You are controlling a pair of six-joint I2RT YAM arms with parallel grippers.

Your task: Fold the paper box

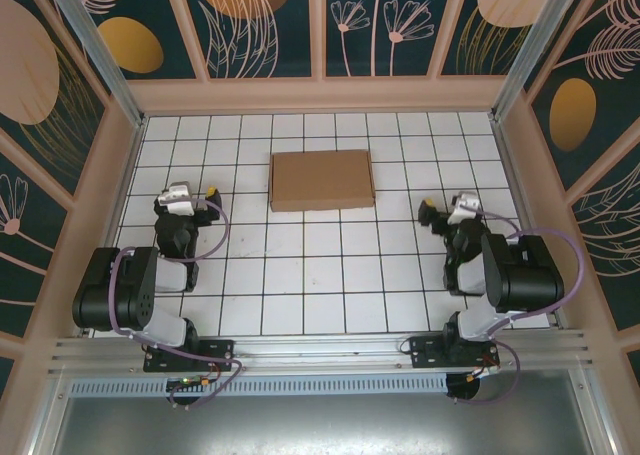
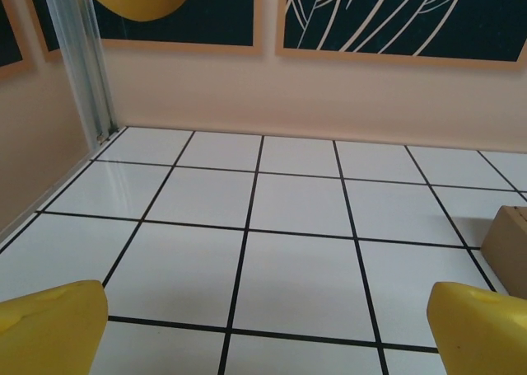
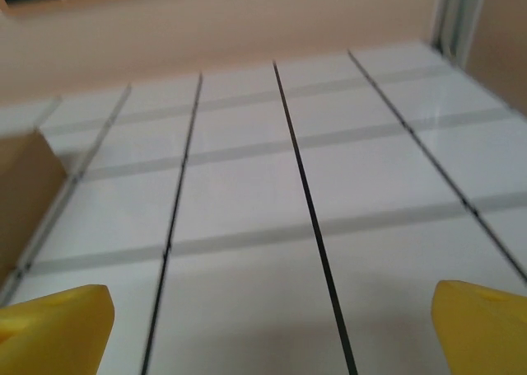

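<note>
Flat brown corrugated-cardboard paper box (image 1: 322, 180), far centre of the white tiled surface (image 1: 300, 295), probably light and stiff, so pinch an edge; left hand (image 2: 268, 334) and right hand (image 3: 268, 330) wide, empty.

There is one box (image 1: 322, 180) on one desk (image 1: 300, 285). Two arms (image 1: 130, 295) carry two grippers: the left gripper (image 2: 263, 334) and the right gripper (image 3: 263, 325). Each gripper has two yellow fingers (image 2: 49, 325).
</note>
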